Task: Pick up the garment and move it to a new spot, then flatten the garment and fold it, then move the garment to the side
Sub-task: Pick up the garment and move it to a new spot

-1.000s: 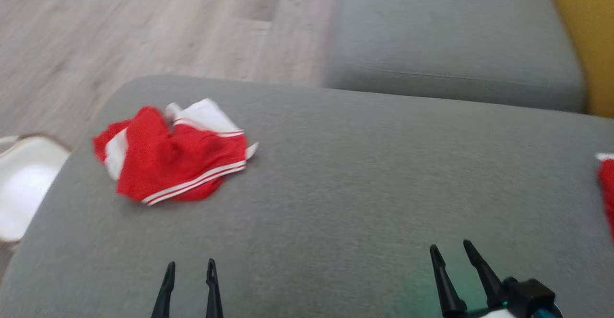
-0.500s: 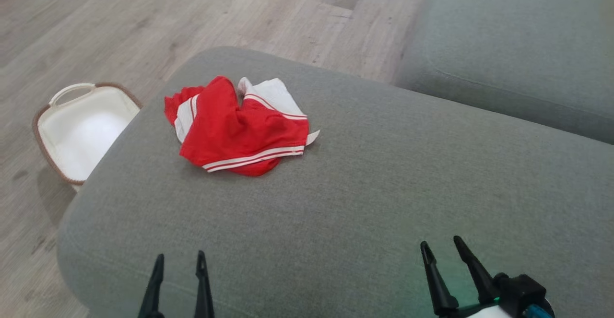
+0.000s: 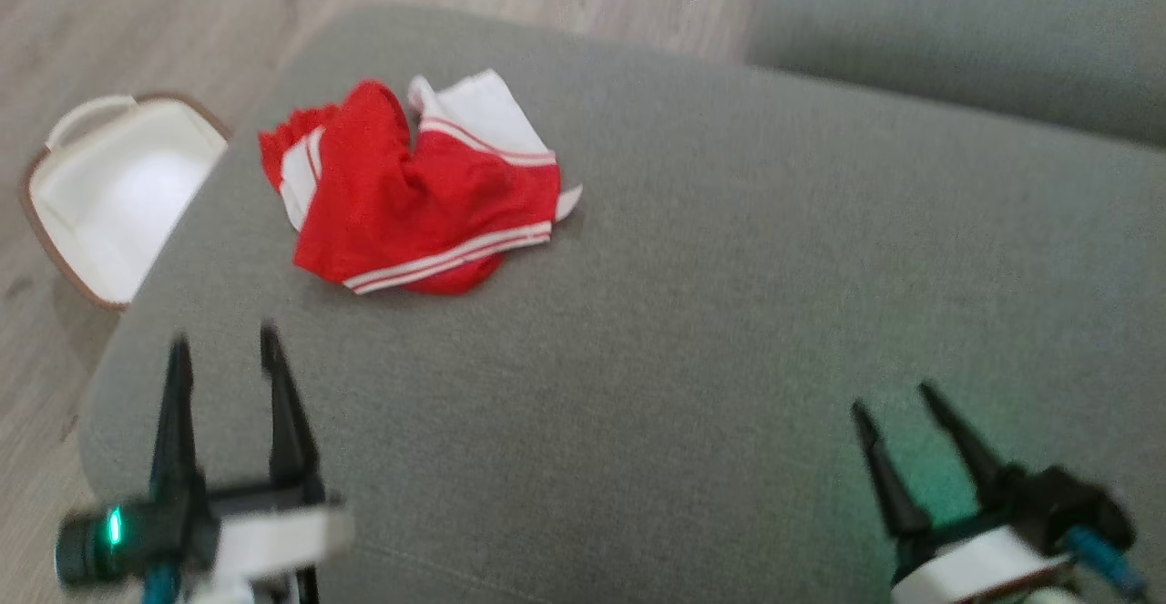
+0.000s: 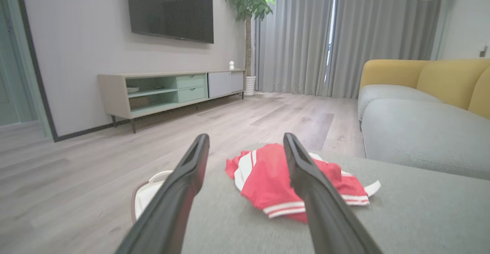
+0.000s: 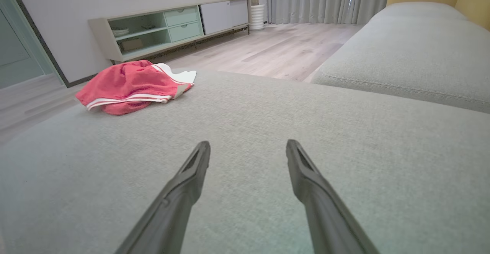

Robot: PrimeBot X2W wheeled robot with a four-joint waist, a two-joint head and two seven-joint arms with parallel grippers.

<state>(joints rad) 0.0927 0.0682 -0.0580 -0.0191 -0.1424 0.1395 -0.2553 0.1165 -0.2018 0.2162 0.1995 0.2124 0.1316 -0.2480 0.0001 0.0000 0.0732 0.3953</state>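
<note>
My left gripper (image 3: 223,340) and right gripper (image 3: 893,401) hang spread, empty. The crumpled red shorts (image 3: 419,194) lie near the left edge of the sofa cushion (image 3: 683,267); a clumsy grab could push them off into the basket (image 3: 118,194).

garment (image 3: 419,189) on cushion (image 3: 683,312) (far left), basket (image 3: 109,194) beside

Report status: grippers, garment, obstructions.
Left gripper open, empty, short of the red shorts. Right gripper open, empty, above the grey cushion. Shorts crumpled, untouched. Nothing between left gripper and shorts.
</note>
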